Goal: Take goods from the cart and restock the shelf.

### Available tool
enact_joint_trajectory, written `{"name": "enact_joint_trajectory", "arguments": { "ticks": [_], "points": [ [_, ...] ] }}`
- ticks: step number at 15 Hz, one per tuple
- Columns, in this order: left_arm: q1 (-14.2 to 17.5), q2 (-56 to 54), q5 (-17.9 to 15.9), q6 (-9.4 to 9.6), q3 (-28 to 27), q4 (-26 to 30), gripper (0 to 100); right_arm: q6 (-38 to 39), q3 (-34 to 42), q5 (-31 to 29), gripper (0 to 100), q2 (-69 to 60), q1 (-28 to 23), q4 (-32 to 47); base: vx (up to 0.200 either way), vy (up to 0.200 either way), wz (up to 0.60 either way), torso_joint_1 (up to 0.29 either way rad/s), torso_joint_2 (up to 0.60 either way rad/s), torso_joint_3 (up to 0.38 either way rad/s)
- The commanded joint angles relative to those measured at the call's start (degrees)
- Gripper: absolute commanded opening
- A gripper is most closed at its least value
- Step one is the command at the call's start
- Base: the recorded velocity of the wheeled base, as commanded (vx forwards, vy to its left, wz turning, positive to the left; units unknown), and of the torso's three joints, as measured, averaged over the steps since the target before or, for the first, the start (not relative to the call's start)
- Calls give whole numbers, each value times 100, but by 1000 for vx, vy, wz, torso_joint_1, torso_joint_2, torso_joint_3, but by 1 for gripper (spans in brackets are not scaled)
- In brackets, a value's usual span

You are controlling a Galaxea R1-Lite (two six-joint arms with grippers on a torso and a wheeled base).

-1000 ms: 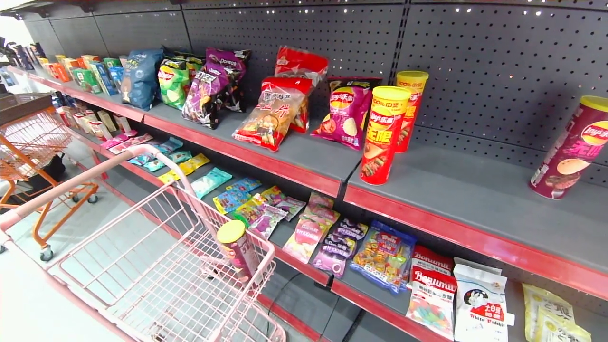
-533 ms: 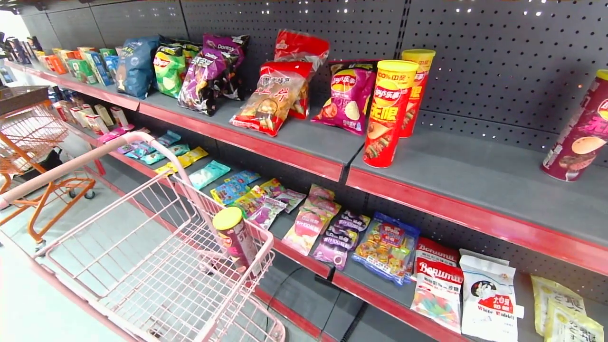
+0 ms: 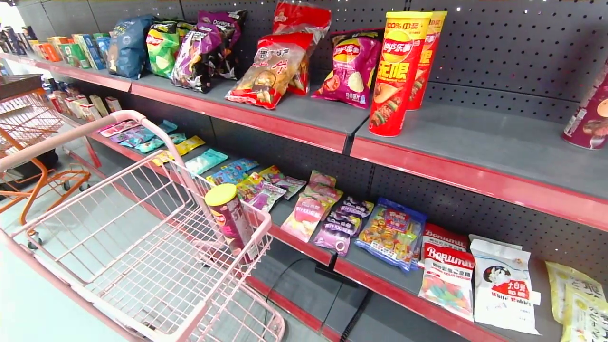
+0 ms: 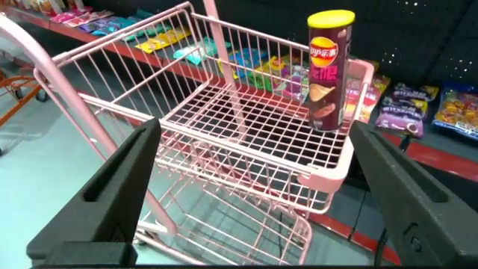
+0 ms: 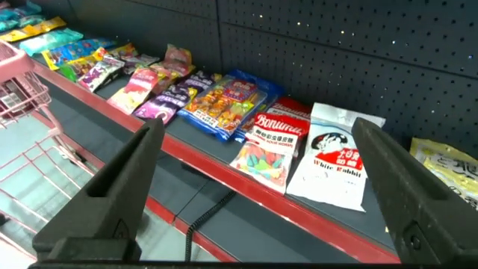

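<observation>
**Pink wire cart holds one purple can**

The purple can, yellow-lidded, stands upright inside the cart at the corner nearest the shelf. The left pincer faces the cart's basket from outside with its fingers wide apart. The right pincer faces the candy bags on the lower shelf, likewise spread and gripping nothing.

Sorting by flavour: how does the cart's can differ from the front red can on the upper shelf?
The cart can is maroon, the shelf can red. The cart can stands in a corner of the cart, the shelf can on the shelf before a second can. Both are upright, yellow-lidded.
</observation>
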Motion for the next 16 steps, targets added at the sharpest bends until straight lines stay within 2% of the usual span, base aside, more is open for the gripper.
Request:
{"name": "enact_joint_trajectory", "arguments": {
  "ticks": [1, 2, 3, 4, 5, 7, 8, 10, 11, 12, 14, 16],
  "points": [
    [7, -2, 10, 28, -18, -31, 100, 0, 0, 1, 100, 6, -1, -6, 0, 0, 0, -66, 227, 163],
    [-46, 297, 19, -69, -563, -66, 100, 0, 0, -7, 100, 6, -1, -6, 0, 0, 0, -36, 124, 95],
    [-116, 929, 28, -262, -1187, -101, 100, 0, 0, -16, 100, -2, -1, -6, 0, 0, 0, -22, 80, 56],
    [-204, 2178, 10, -965, -2514, -162, 100, -18, 0, -7, 100, 6, -1, -6, 0, 0, 0, 0, 0, 0],
    [-204, 3329, -16, -1018, -3463, -180, 100, -18, 0, -7, 100, 6, -1, -6, 0, 0, 0, 0, 0, 0],
    [-213, 4296, -113, -710, -3472, -479, 100, -18, 0, -7, 100, -2, -1, -6, 0, 0, 0, 0, 0, 0],
    [-213, 5429, -447, -649, -3296, -1068, 100, -9, 0, -7, 100, 6, -1, -6, 0, 0, 0, 0, 0, 0],
    [-213, 6475, -904, -578, -3129, -2087, 100, -9, 0, -7, 100, -2, -1, -6, 0, 0, 0, 0, 0, 0],
    [-204, 7372, -1229, -244, -3023, -2817, 100, -18, 0, -7, 100, -2, -1, -6, 0, 0, 0, 0, 0, 0],
    [-204, 7838, -1405, -113, -2953, -3186, 100, -9, 0, -7, 100, -2, -1, -6, 0, 0, 0, 0, 0, 0],
    [-213, 8514, -1756, -16, -2944, -3616, 100, -9, 0, -7, 100, 6, -1, -6, 0, 0, 0, 0, 0, 0],
    [-213, 9270, -1871, 19, -2874, -3977, 100, -9, 0, -7, 100, 6, -1, -6, 0, 0, 0, 0, 0, 0]
  ]
}}
